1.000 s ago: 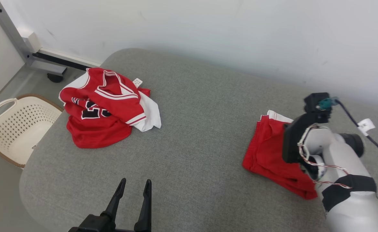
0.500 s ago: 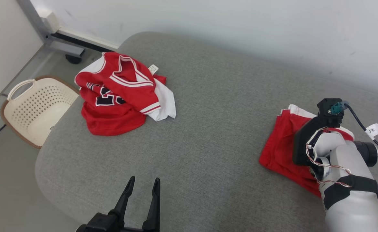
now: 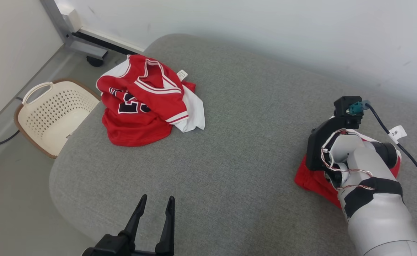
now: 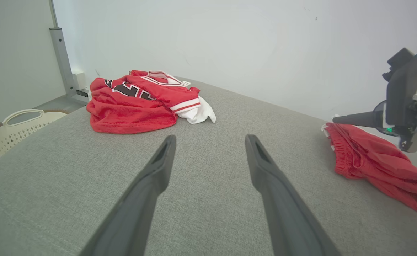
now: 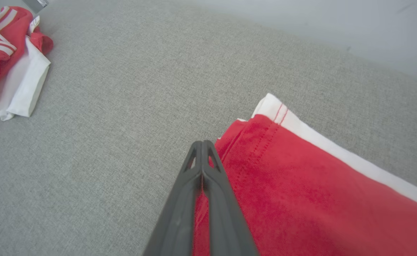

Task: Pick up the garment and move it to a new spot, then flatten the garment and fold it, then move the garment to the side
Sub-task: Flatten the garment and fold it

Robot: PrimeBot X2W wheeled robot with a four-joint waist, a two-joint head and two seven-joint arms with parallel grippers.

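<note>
At the right side of the grey surface [image 3: 236, 142], the right end effector [image 5: 202, 144] has its two dark fingers pressed together into a single point. The right wrist view shows that point at the left edge of the red shorts [image 5: 300, 185], away from the white trim. Seen from the left wrist view, the same end effector [image 4: 336, 119] lies nearly level, its tip just above the edge of the shorts [image 4: 372, 160], which lie bunched on the surface. From the head view, the pale right forearm [image 3: 372, 213] and its black wrist block cover most of the shorts [image 3: 309, 179], with red showing at the arm's left and lower edge. A dark cable with a white tag [image 3: 397, 132] runs off the wrist toward the right. Low in the head view, the left end effector [image 3: 157, 197] hovers over the near edge of the surface with its fingers spread, well apart from both garments; the left wrist view shows it [image 4: 211, 138] with bare grey cloth between the fingers. Far across the surface, near its left back corner, a crumpled red and white jersey [image 3: 140, 106] with dark numbers lies in a heap. Beyond that edge, a cream perforated basket [image 3: 37, 89] stands on the floor beside a grey metal post [image 3: 57, 17] at the wall.
</note>
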